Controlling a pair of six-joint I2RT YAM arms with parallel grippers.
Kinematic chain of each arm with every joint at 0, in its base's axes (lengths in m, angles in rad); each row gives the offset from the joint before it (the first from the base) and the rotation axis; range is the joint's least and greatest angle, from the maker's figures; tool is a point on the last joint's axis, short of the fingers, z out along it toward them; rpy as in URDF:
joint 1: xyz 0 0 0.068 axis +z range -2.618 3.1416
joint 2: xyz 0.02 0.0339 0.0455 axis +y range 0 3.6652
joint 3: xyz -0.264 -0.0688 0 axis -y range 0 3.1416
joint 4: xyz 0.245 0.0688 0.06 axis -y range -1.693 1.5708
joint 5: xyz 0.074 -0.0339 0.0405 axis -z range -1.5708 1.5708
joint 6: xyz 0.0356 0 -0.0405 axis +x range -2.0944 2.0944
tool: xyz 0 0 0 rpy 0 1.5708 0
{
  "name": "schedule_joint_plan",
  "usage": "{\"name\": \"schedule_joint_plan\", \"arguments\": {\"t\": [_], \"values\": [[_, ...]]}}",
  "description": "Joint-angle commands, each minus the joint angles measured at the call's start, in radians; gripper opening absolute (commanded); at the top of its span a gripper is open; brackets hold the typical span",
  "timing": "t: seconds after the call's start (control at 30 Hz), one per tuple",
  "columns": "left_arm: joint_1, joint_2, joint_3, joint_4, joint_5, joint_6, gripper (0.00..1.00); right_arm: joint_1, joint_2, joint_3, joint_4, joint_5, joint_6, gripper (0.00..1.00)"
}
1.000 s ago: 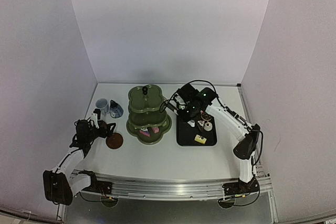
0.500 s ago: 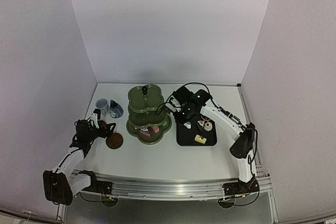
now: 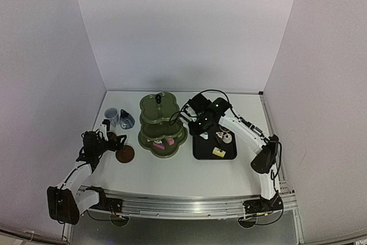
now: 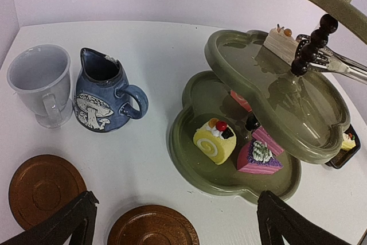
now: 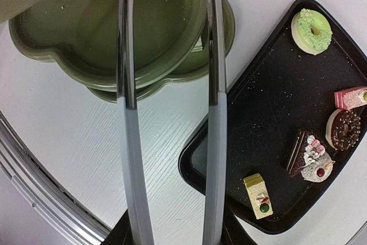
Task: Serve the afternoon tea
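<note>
The olive-green stand (image 3: 162,124) holds a beige cake slice (image 4: 281,41) on its middle tier and a yellow roll (image 4: 215,140) and a pink slice (image 4: 259,156) on the bottom tier. My right gripper (image 3: 199,120) is shut on the thin tongs (image 5: 209,55); their arms stand apart, with the tips (image 4: 338,64) just right of the beige slice. My left gripper (image 4: 175,230) is open and empty, low over two brown saucers (image 4: 43,187) (image 4: 152,230). The pale cup (image 4: 41,81) and dark-blue pot (image 4: 103,91) stand behind them.
The black tray (image 5: 269,119), right of the stand, holds a green doughnut (image 5: 311,30), a pink slice (image 5: 351,97), a chocolate doughnut (image 5: 344,128), a brown cream slice (image 5: 309,156) and a yellow block cake (image 5: 258,195). White walls enclose the table.
My right arm has shifted a little left toward the stand with the tongs, then held still. The left arm has not moved.
</note>
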Motion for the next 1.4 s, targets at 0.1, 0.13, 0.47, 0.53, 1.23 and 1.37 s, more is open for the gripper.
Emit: {"name": "schedule_joint_plan", "arguments": {"t": [0.1,0.13,0.47,0.53,1.23,1.37], "values": [[0.005,-0.012,0.0,0.022,0.013,0.016,0.98,0.009,-0.129,-0.07,0.016,-0.013,0.008,0.34],[0.005,-0.011,0.001,0.022,0.014,0.016,0.98,0.009,-0.146,-0.088,0.016,-0.017,0.009,0.34],[0.005,0.002,0.007,0.019,0.019,0.017,0.98,0.009,-0.269,-0.213,0.013,0.018,0.058,0.33],[0.004,0.001,0.007,0.019,0.017,0.017,0.97,0.008,-0.285,-0.227,0.002,0.041,0.08,0.32],[0.003,0.044,0.085,-0.042,0.192,0.014,0.98,-0.248,-0.055,-0.124,0.024,0.128,0.261,0.32],[0.004,0.059,0.067,-0.029,0.18,0.011,0.98,-0.277,0.027,-0.083,0.047,0.102,0.267,0.32]]}}
